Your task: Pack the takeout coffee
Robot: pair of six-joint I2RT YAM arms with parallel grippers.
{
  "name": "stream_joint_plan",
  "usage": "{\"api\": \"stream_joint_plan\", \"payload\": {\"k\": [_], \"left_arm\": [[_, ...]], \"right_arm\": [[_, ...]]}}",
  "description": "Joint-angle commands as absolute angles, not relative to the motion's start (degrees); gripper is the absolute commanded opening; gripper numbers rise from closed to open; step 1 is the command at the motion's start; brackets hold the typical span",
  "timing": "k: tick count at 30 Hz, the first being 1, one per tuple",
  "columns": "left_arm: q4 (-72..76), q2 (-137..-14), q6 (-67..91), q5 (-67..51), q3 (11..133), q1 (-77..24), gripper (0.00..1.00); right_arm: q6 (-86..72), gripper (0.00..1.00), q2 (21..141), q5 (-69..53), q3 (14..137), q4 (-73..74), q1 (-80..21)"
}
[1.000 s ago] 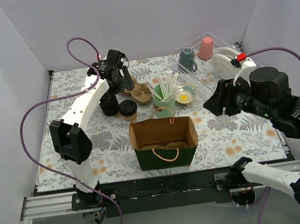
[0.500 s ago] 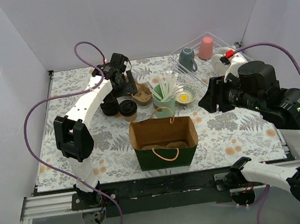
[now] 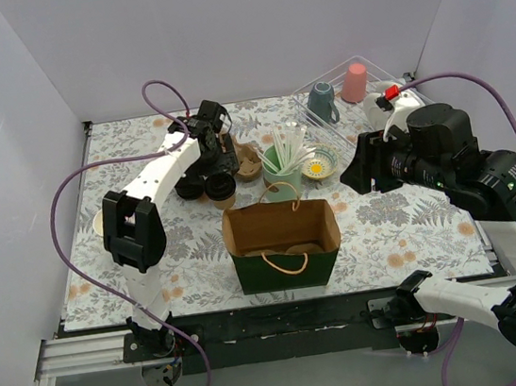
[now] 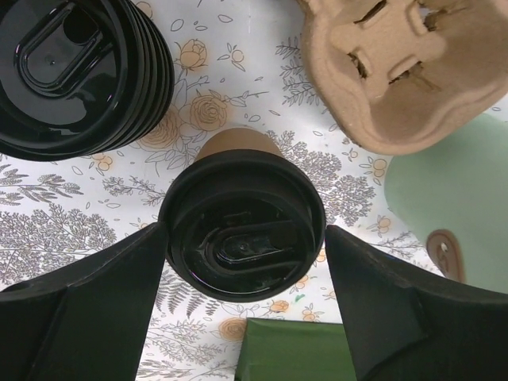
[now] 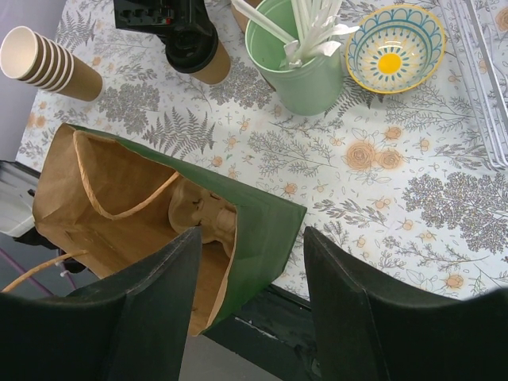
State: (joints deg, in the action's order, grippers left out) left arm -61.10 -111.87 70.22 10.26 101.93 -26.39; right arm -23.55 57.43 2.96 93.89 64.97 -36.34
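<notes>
Two arms are out over the flowered table (image 3: 404,221). From above, the left hand (image 3: 217,163) hangs right over the takeout coffee (image 3: 221,190). The coffee stands on the table between the black stack of lids (image 3: 189,187) and the mint cup of stirrers (image 3: 282,163), just in front of the pulp carrier (image 3: 245,162). The right hand (image 3: 359,176) floats off to the right of the open paper bag (image 3: 282,247).

Now the left wrist camera: the coffee's black lid fills the middle, with a bit of brown cup wall peeking out behind it. The hand is spread wide, one finger (image 4: 87,309) on each side of the lid and close to its rim. I can't tell whether they touch it. The lids sit upper left, the carrier upper right.

Over to the right wrist camera: that hand is well open with nothing in it, poised above the bag. A second carrier (image 5: 202,214) lies inside. The coffee shows at the top, under the left hand's black body.
</notes>
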Motion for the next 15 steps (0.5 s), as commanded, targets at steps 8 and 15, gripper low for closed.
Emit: {"api": "stream_joint_plan", "payload": {"k": [8,15], "left_arm": [[-59.85,-110.57,69.26,11.6,99.06,-26.81,0.71],[-59.85,-111.09,68.73,10.55,102.11,-26.81,0.52]], "right_arm": [[-21.45,0.62,58.01,2.99,96.94,63.72,-36.21],[-21.36,0.62,58.01,3.08,96.95,63.54,-36.3]]}}
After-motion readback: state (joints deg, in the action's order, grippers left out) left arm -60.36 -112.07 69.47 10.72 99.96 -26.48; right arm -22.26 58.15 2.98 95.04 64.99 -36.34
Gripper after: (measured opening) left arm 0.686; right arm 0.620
